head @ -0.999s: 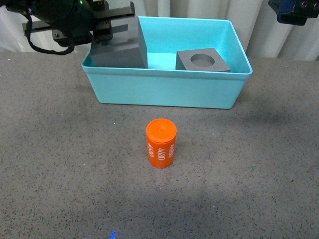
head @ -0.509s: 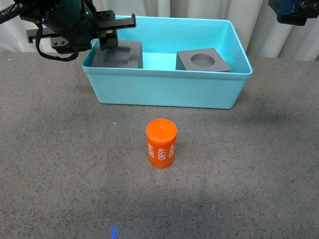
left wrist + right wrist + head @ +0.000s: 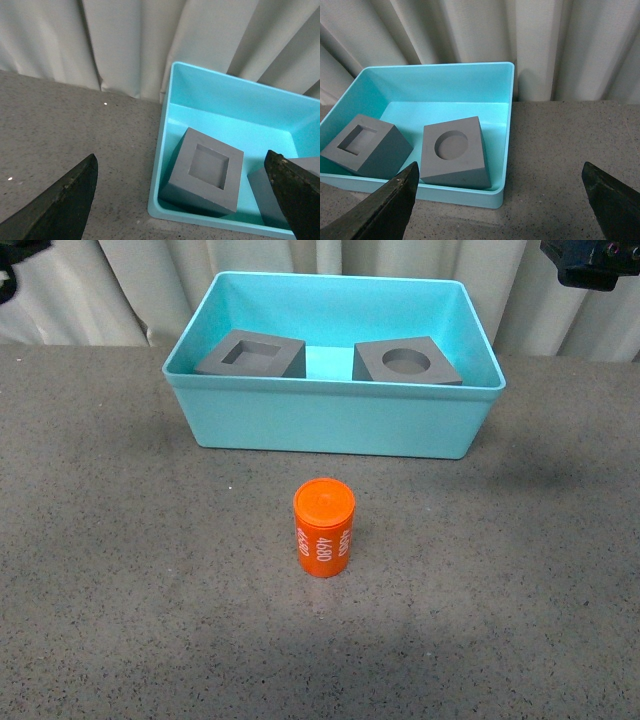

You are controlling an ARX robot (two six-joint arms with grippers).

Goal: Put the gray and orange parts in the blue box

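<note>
Clearly, with both gray cubes in the blue box and the left end effector and right end effector wide open and empty, the upright orange cylinder on the tabletop could topple if clipped off-centre.

A gray speckled table is seen under even, diffuse light. Behind it a pale, vertically pleated curtain is hung, apparently fabric. Faint shadows are noted on the table.
</note>
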